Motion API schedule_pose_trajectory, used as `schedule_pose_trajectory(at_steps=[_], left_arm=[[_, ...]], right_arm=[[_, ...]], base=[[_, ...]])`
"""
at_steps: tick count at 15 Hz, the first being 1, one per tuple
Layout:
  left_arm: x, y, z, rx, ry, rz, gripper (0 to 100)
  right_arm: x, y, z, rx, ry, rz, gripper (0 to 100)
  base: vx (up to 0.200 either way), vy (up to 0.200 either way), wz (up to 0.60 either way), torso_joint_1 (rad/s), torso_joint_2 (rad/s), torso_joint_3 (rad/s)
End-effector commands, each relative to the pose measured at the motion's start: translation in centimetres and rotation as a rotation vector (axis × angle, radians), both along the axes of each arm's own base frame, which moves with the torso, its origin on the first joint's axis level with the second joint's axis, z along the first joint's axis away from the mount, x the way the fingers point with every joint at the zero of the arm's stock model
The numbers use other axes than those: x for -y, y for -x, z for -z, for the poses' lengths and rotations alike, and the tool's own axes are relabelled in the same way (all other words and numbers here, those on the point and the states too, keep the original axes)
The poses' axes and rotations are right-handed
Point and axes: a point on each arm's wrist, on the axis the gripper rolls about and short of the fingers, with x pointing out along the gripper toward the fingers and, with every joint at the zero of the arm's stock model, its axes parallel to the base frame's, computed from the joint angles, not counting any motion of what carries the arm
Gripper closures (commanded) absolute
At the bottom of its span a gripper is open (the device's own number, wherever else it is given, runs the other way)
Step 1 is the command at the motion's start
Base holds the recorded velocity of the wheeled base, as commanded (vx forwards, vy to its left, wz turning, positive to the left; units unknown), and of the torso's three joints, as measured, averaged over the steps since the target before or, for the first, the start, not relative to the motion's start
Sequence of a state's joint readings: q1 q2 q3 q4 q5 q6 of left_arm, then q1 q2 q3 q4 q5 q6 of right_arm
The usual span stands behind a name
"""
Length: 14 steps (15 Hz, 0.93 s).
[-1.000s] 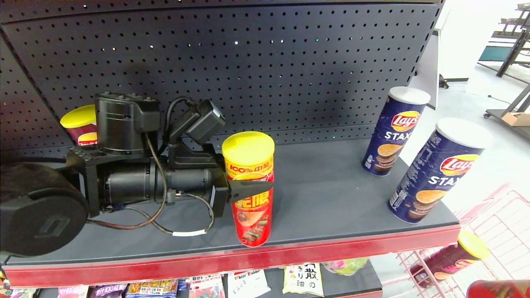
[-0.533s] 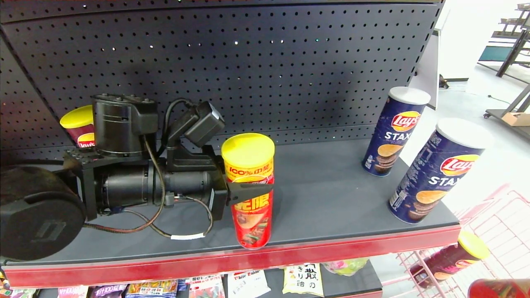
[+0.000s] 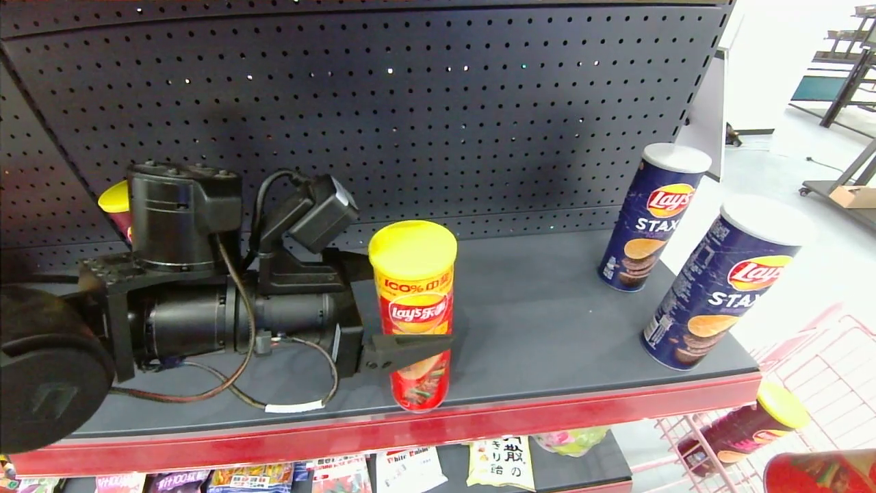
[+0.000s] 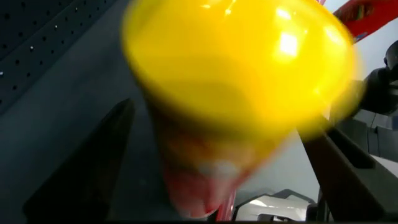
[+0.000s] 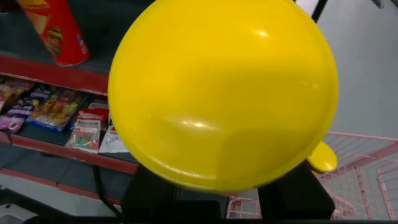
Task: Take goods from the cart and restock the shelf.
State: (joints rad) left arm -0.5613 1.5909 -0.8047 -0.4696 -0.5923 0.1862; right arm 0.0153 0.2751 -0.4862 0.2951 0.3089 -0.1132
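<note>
Here, closest in, the right gripper [image 5: 224, 200] sits low near the pink cart [image 3: 831, 356], closed around a second can [image 5: 224, 93] whose yellow lid faces the wrist camera. A loose can [image 3: 749, 424] lies in the cart. On the shelf [image 3: 547, 329] above, a red can [image 3: 415, 301] with a yellow lid stands upright just behind the red front lip. The left gripper [image 3: 409, 308] flanks it with jaws wide, one finger in front and one behind, and the left wrist view shows a gap on either side. The left arm [image 3: 205, 315] lies level along the shelf from the robot's left, wrist horizontal. The red can looks like a light, stiff cardboard tube, smooth, tall and narrow. It is probably easy to tip or dent, so mid-body across the round wall seems the safest hold. Farther right stand two blue cans [image 3: 722, 281], one behind the other. A rear can [image 3: 113, 198] stands by the pegboard [image 3: 410, 103].
</note>
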Motion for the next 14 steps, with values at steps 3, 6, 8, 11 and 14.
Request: schedule_pose_trajectory(at_steps=[3,6,8,11,14], left_arm=[[-2.9,4.3,0.0,-0.009,0.004,-0.069,0],[-4.9,7.4,0.9,-0.045,0.012,-0.133,0],[-5.7,8.5,1.3,-0.041,0.009,-0.153,0],[-7.0,10.4,1.2,-0.035,0.024,-0.217,0],[-7.5,11.0,1.1,-0.032,0.017,-0.237,0]], right_arm=[[-0.5,-4.5,-5.6,-0.089,0.009,-0.192,100],[-1.0,-7.3,-7.5,-0.126,0.039,-0.337,100],[-1.7,-8.5,-8.2,-0.149,0.047,-0.418,100],[-4.0,-12.0,-9.4,-0.204,0.078,-0.514,100],[-5.8,-15.5,-9.9,-0.157,0.077,-0.509,100]], base=[[0.000,0.000,0.00,0.000,0.00,0.000],[0.000,0.000,0.00,0.000,0.00,0.000],[0.000,0.000,0.00,0.000,0.00,0.000],[0.000,0.000,0.00,0.000,0.00,0.000],[0.000,0.000,0.00,0.000,0.00,0.000]])
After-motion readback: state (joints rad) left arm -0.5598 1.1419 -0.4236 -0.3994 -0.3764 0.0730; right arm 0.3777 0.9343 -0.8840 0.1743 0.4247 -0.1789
